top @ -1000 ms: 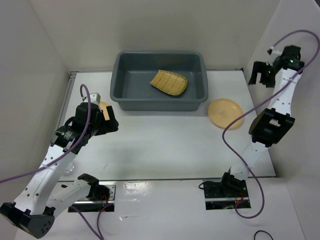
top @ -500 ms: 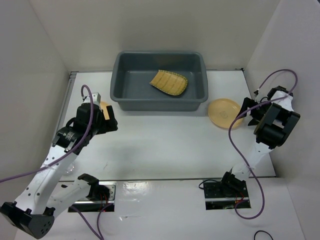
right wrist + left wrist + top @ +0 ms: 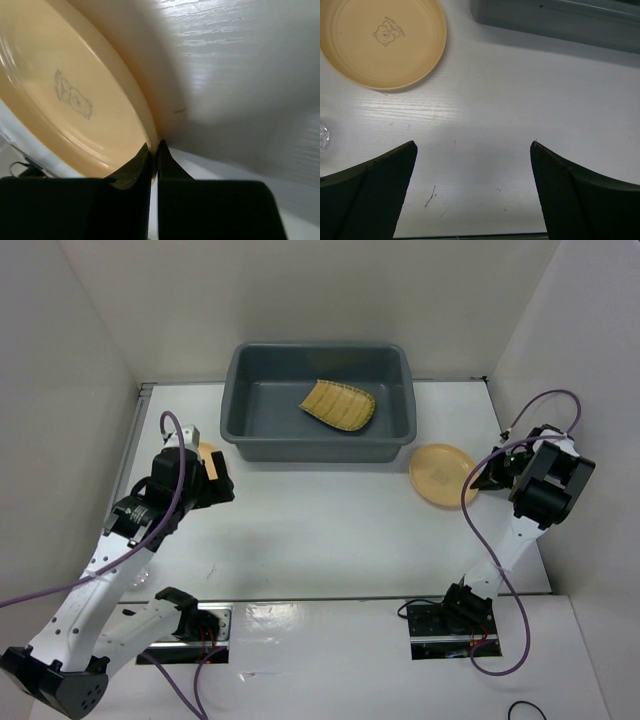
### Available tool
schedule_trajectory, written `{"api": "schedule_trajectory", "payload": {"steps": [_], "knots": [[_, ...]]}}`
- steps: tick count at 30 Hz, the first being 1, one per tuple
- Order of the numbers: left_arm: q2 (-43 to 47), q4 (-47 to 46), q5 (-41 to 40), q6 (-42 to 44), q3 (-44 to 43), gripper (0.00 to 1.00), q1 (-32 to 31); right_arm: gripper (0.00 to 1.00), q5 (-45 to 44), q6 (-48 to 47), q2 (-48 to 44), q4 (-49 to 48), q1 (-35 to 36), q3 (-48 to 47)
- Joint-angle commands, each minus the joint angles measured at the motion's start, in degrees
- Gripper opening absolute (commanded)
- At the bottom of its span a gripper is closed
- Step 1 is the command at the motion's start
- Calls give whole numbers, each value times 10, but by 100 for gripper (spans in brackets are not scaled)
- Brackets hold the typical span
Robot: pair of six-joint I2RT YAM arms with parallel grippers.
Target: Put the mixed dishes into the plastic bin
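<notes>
Dishes in the bin: only the bamboo tray (image 3: 340, 403) lies inside the plastic bin (image 3: 315, 448), right of centre on its floor.
Dishes outside: the right plate (image 3: 440, 473), the left plate (image 3: 382, 40) and the clear cup (image 3: 322, 137) all sit on the table (image 3: 330, 530).
Progress: by my count one dish of four is in. The second looks like it is just being gripped, with no lift to be seen yet.
Right gripper (image 3: 154, 157): clenched on the rim of the right plate, its jaws pinching the edge at mid-right of the top view, just right of the bin's lower right corner.
Left gripper (image 3: 472, 190): released, jaws spread wide over bare table and holding nothing, with the left plate at the upper left of its own view.
Top view alone shows: the tray in the bin, and both arms at once. The left plate is mostly hidden under the left arm there.
Left wrist view alone shows: most of the left plate with its bear print, a sliver of the cup at the left edge, and the bin's outer wall along the top.
Right wrist view alone shows: the rim caught between the jaws.
</notes>
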State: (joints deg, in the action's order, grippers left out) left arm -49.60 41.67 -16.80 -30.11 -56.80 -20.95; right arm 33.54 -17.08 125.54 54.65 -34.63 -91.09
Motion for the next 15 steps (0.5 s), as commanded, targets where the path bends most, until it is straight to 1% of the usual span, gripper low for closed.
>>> {"api": "schedule_trajectory", "payload": {"steps": [1,4,7,8,10,14,15], "knots": [[6,-24,-11,9,5,100,-2,1,-10,14,21,-21,-3,13],[13,-24,-11,4,5,100,-2,0,-4,14,-11,-16,-3,13],[18,-24,-11,4,5,100,-2,0,1,14,-69,-10,-3,1],[18,-24,-11,4,5,100,-2,0,7,14,-100,-10,-9,-14],[23,-24,-11,4,5,100,-2,0,25,14,-130,6,-9,-36],[28,-29,-17,4,5,100,-2,0,25,9,-196,28,-9,-130],[28,-29,-17,4,5,100,-2,0,25,3,-228,28,-14,-143]]}}
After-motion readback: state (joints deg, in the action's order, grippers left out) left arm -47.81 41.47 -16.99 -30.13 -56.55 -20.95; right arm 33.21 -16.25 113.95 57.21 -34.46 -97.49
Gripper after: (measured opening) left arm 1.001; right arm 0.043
